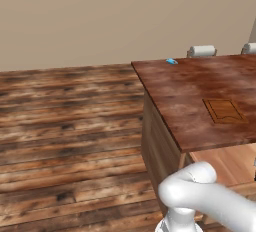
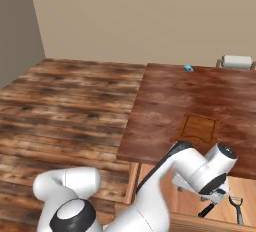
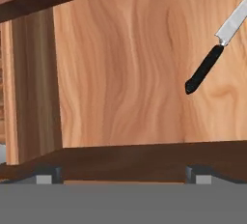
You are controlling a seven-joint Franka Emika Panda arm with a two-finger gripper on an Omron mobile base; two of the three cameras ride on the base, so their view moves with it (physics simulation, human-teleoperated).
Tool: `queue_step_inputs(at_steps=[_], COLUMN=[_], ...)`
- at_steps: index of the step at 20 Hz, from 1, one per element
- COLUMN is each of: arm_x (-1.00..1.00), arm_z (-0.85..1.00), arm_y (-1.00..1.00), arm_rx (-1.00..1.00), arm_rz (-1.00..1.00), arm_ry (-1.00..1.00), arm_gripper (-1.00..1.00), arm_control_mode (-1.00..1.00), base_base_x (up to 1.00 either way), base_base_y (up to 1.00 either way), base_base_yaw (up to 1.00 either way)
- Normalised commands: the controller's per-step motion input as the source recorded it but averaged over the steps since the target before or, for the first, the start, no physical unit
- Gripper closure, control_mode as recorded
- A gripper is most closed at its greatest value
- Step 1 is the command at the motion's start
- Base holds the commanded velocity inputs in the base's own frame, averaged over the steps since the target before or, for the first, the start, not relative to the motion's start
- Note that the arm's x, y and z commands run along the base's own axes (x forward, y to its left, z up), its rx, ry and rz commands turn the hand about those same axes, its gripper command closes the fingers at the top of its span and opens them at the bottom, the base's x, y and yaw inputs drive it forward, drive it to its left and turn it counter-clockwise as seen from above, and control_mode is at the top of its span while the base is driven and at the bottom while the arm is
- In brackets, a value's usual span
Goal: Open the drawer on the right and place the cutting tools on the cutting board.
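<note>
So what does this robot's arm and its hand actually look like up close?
The arm is made of smooth, rounded, glossy white segments with dark grey to black bands and caps at the joints. It ends in a chunky white hand with dark trim, and the gripper has two small dark grey finger tips. No cables or markings are visible.

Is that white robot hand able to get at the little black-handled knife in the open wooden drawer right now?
Probably yes. The light tan wooden drawer is pulled open, the small black-handled knife lies bare on its bottom, and the hand hangs open just above, nothing lying between them.
</note>
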Motion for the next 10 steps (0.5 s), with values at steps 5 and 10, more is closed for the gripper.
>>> queue_step_inputs(at_steps=[5, 10], arm_x=[0.24, 0.41], arm_z=[-0.36, -0.24], arm_y=[0.00, 0.00], arm_rx=[-0.21, -0.15], arm_rz=[-0.19, -0.14], arm_ry=[0.01, 0.11], arm_gripper=[-1.00, -1.00], arm_control_mode=[-1.00, -1.00], base_base_x=[0.00, 0.00], base_base_y=[0.00, 0.00], base_base_yaw=[0.00, 0.00])
